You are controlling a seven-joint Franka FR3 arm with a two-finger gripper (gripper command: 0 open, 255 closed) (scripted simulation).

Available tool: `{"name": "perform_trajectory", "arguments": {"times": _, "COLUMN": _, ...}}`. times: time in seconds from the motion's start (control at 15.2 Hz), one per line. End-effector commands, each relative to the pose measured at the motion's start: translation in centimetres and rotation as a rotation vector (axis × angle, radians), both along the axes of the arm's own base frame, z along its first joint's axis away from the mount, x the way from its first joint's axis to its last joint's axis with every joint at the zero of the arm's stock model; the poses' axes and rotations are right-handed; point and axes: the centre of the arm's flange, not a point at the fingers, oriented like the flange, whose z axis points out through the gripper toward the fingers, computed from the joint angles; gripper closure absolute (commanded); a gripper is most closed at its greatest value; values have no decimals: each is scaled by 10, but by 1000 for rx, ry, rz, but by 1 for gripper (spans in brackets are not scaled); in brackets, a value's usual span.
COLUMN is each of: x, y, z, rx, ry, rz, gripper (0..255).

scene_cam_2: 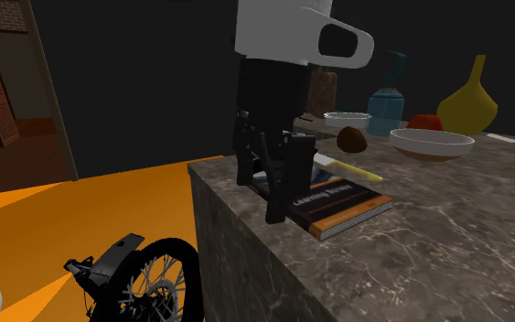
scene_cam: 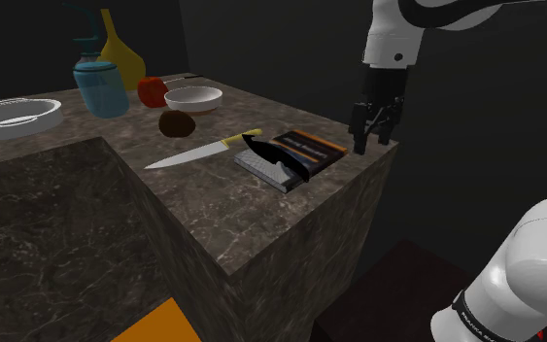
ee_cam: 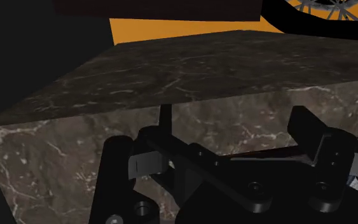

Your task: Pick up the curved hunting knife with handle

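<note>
My gripper (scene_cam: 371,144) hangs over the corner of the counter (scene_cam: 213,204), jaws spread wide with nothing between them. The curved black knife (scene_cam: 279,157) lies on a book (scene_cam: 312,146), off to one side of the jaws and below them. My worry is the book: fingers coming down on the thin knife could pinch its cover or shove it. Overshooting would bring me to the yellow-handled kitchen knife (scene_cam: 201,152) beyond.
</note>
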Motion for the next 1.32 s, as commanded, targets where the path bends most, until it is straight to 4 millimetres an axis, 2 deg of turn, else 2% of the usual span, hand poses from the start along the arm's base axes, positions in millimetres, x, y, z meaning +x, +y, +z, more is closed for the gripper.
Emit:
{"name": "perform_trajectory", "arguments": {"times": 0.0, "x": 13, "y": 25, "z": 2, "rx": -9, "ry": -5, "rz": 18, "gripper": 0}}
{"name": "perform_trajectory", "arguments": {"times": 0.79, "x": 89, "y": 172, "z": 6, "rx": -64, "ry": -31, "rz": 123, "gripper": 0}}
{"name": "perform_trajectory", "arguments": {"times": 0.86, "x": 91, "y": 175, "z": 6, "rx": -65, "ry": -31, "rz": 126, "gripper": 0}}
{"name": "perform_trajectory", "arguments": {"times": 1.25, "x": 91, "y": 175, "z": -26, "rx": -65, "ry": -31, "rz": 126, "gripper": 0}}
